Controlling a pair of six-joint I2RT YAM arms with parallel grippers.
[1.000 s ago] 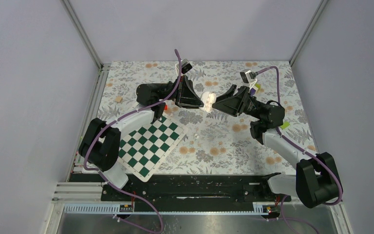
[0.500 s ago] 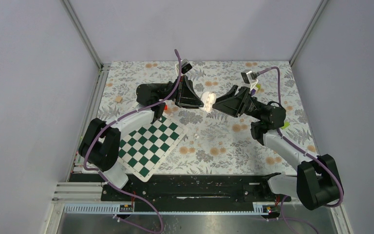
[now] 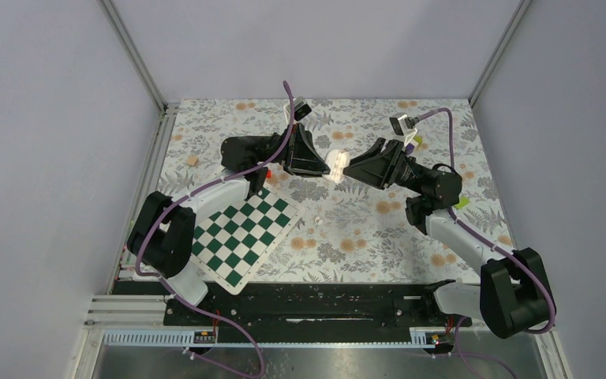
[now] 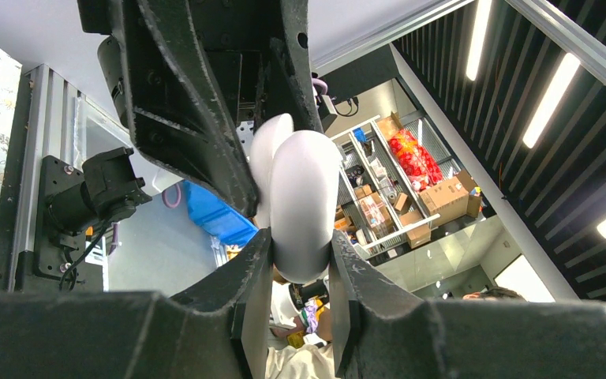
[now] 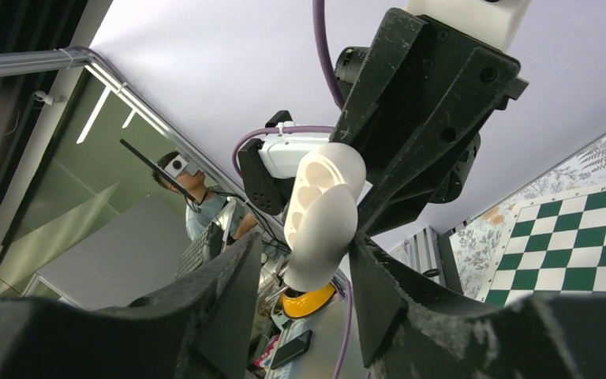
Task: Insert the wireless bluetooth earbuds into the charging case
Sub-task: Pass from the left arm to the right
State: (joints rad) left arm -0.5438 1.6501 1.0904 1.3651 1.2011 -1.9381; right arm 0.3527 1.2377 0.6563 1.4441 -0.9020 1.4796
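The floral-patterned tabletop [image 3: 363, 237] carries a green-and-white chessboard mat [image 3: 245, 233] at its near left. Above its middle the two arms meet tip to tip in mid-air. The left end effector [image 4: 300, 241] is clamped on the charging case [image 3: 336, 164], which is held clear of the tabletop. The right end effector [image 5: 306, 245] straddles the same case from the other side with its fingers apart and a gap showing along one of them. The case is small, glossy white and rounded. It shows as two smooth shells standing slightly apart, and the right wrist view shows shallow moulded hollows in one shell. A tiny white object [image 3: 316, 219], too small to identify, lies on the tabletop just beside the mat.
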